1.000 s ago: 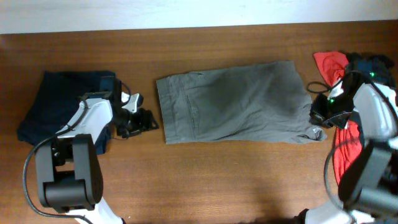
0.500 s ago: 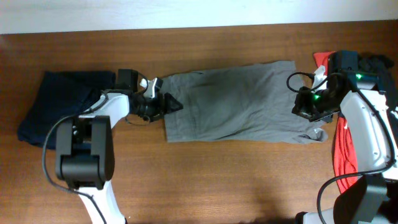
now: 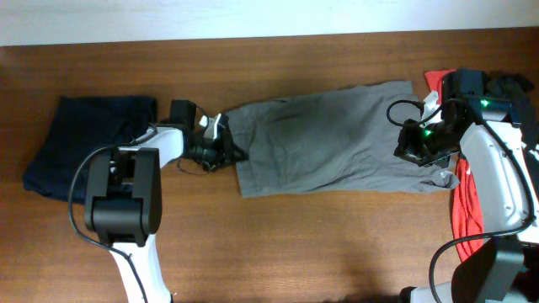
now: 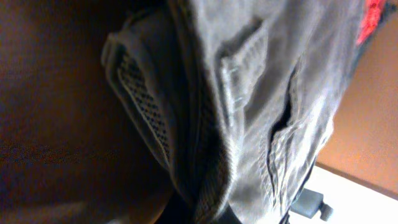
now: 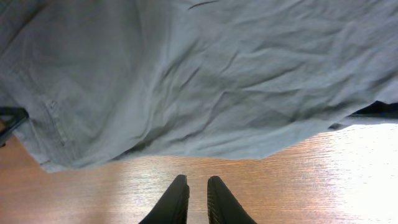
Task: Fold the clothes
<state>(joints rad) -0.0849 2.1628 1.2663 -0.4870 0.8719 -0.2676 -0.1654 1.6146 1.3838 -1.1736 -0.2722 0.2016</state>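
Clothes (image 3: 337, 139) flat on table (image 3: 295, 244) (wrinkled) — left jaws pinching its edge, right jaws nearly closed, empty

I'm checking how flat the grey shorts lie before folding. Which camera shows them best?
Overhead: it shows the whole grey shorts, nearly every edge against the table. The left wrist view shows only bunched fabric up close; the right wrist view shows a wrinkled stretch and one edge.
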